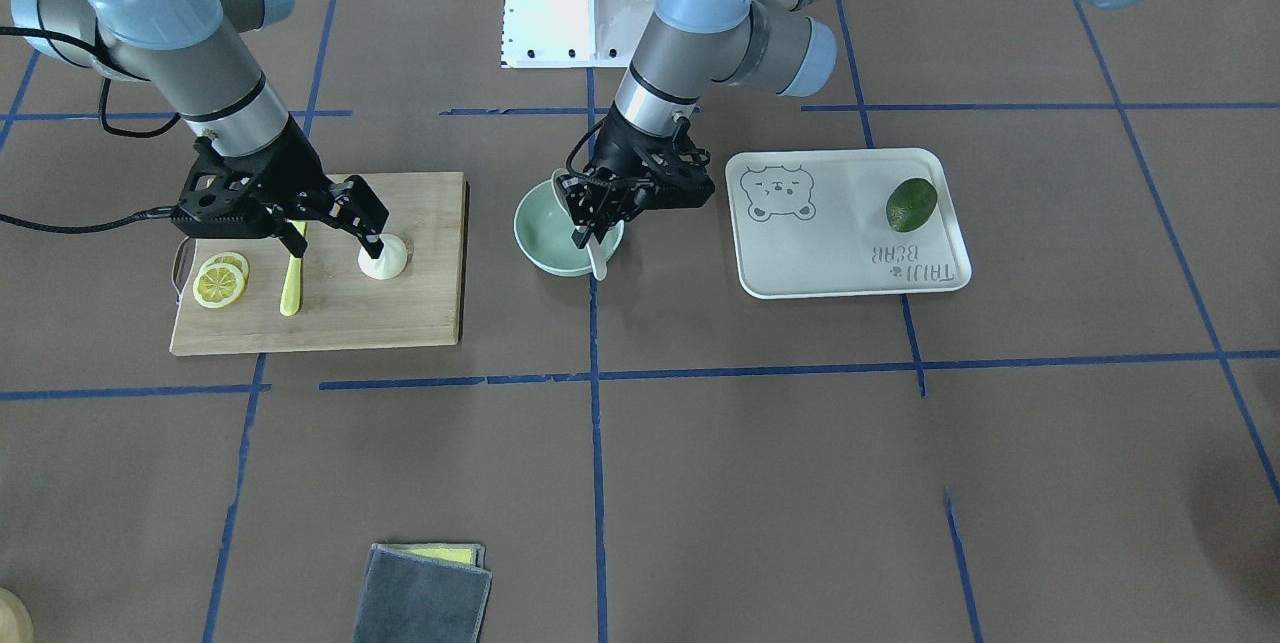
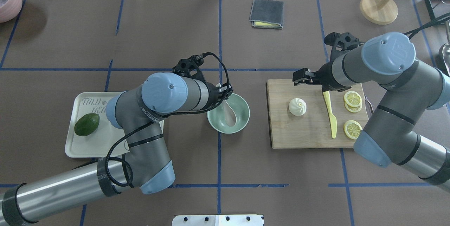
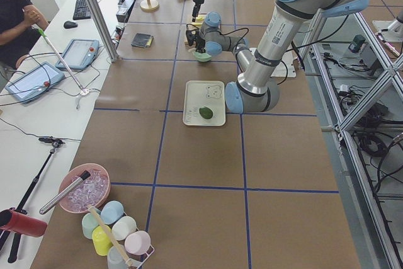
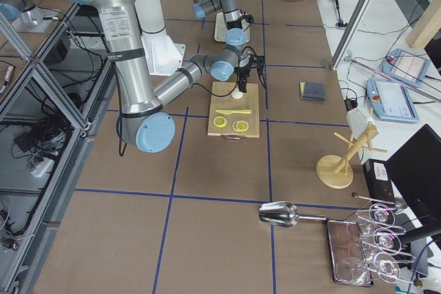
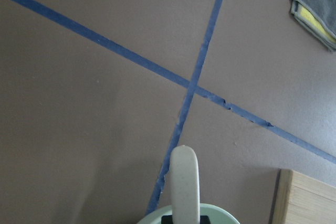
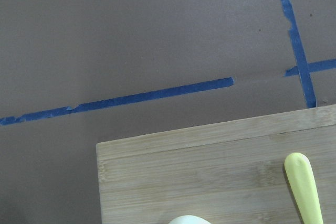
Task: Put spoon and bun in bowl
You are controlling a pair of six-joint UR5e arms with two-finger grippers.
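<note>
— Where's the spoon?
— Down in the bowl, one end poking over the rim. The left gripper looks to be pinching it. I'd call that half nearly done, short of the release.
— And the bun?
— On the cutting board, not yet grasped. The right gripper hangs there with fingers spread, both tips still well above it. Picking and carrying remain.
— Other containers?
— The bowl holds only the spoon. The bear tray carries one green fruit. Lemon slices and a yellow knife share the board
</note>
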